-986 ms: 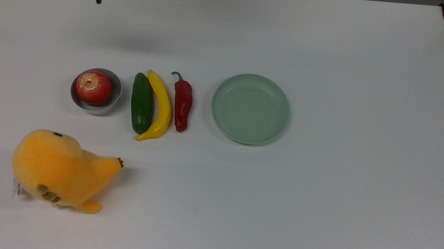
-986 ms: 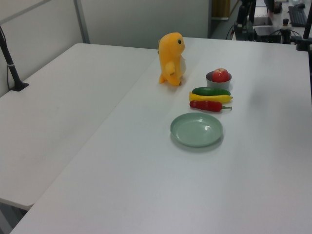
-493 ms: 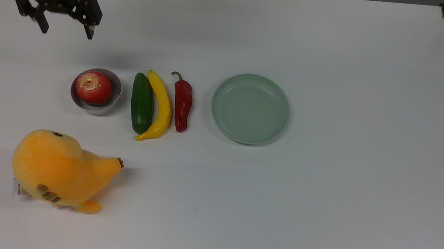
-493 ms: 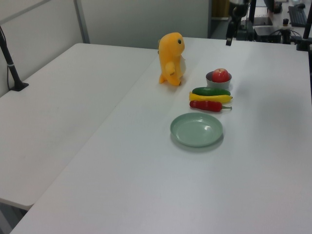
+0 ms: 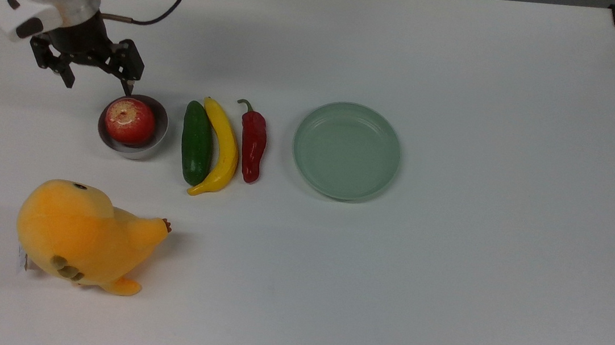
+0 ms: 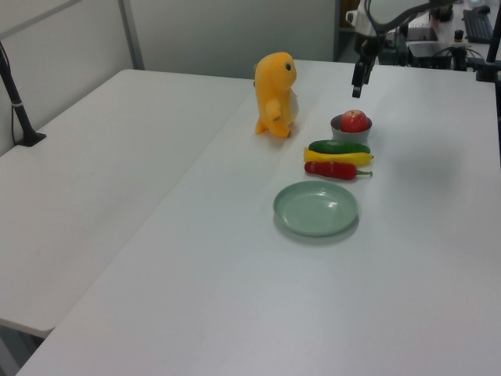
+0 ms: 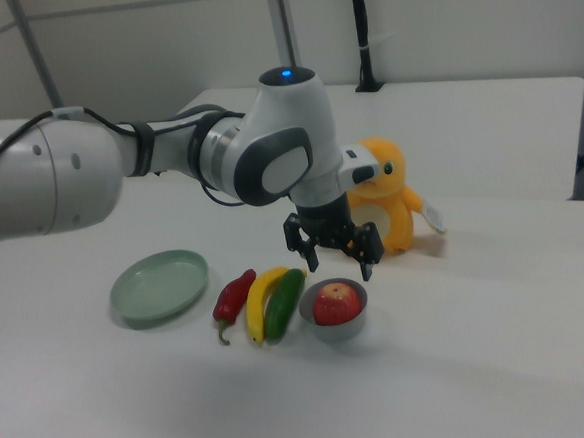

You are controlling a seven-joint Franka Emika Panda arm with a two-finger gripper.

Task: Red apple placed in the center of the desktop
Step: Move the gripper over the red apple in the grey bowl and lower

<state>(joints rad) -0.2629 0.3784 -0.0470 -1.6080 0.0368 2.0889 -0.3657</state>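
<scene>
The red apple (image 5: pixel 130 120) (image 6: pixel 355 121) (image 7: pixel 338 302) rests in a small grey metal bowl (image 5: pixel 156 135) on the white desktop (image 5: pixel 445 278), at the top view's left. My gripper (image 5: pixel 99 84) (image 7: pixel 337 266) hangs open just above and behind the apple, fingers pointing down, nothing between them. In the right view it sits directly over the bowl (image 7: pixel 336 327). In the left view the gripper (image 6: pixel 357 86) is above the apple.
Right of the bowl in the top view lie a green cucumber (image 5: pixel 196 142), a yellow banana (image 5: pixel 222 149) and a red chili pepper (image 5: pixel 252 141). A pale green plate (image 5: pixel 346 150) stands further right. An orange plush toy (image 5: pixel 81 235) lies near the front left.
The gripper has come forward and down from the table's back edge to just above the bowl, staying open. Apple and other things have not moved.
</scene>
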